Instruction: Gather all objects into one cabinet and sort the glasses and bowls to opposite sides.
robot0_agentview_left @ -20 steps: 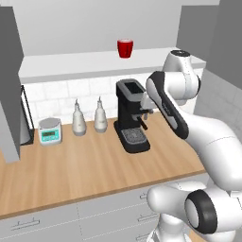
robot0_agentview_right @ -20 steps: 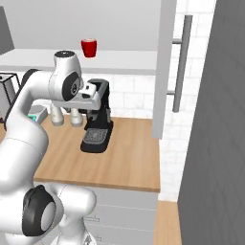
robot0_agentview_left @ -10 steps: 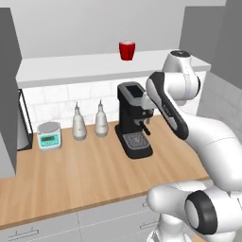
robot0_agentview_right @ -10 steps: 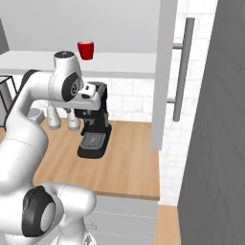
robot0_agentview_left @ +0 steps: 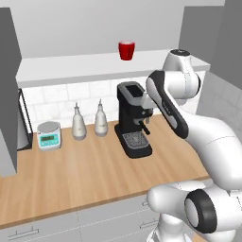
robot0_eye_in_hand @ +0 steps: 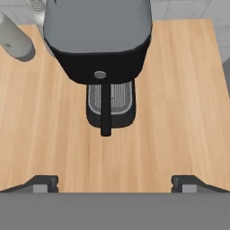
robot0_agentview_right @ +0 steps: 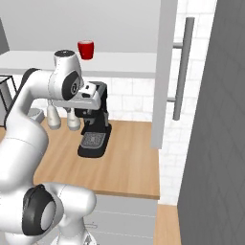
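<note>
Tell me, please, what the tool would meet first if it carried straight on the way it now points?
Most likely the light wooden counter just in front of the black coffee machine: the open tool points down at it. The gap between them is hard to judge.

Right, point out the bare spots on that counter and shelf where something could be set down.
The wooden counter is bare in front of the scale and the two bottles, and again right of the coffee machine toward the cabinet door. The white shelf is bare left of the red cup. The back row along the tiled wall is crowded.
</note>
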Robot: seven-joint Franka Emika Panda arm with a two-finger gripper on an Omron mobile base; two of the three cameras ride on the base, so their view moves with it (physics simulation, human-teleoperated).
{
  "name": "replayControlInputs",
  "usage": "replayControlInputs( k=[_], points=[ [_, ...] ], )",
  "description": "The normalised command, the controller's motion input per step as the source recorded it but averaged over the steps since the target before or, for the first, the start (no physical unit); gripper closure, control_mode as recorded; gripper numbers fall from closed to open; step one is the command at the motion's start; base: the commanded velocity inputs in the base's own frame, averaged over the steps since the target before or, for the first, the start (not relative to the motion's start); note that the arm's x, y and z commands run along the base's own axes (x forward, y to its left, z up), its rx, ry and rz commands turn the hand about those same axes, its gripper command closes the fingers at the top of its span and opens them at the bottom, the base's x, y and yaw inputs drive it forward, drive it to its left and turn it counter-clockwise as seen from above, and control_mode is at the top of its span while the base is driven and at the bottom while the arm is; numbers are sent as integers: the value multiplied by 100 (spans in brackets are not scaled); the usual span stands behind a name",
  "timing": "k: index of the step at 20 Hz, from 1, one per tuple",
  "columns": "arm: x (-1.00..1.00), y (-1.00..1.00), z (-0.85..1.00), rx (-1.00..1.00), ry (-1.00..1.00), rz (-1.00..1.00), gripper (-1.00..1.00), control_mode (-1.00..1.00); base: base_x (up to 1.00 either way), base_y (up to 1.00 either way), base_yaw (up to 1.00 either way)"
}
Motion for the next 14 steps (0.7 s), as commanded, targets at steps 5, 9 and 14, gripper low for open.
replayControlInputs(
  k=[5,9,14],
  points=[
    [0,0,0,0,0,0,-100,100,0,0,0],
    [0,0,0,0,0,0,-100,100,0,0,0],
    [0,0,0,1,0,0,-100,-100,0,0,0]
  ],
)
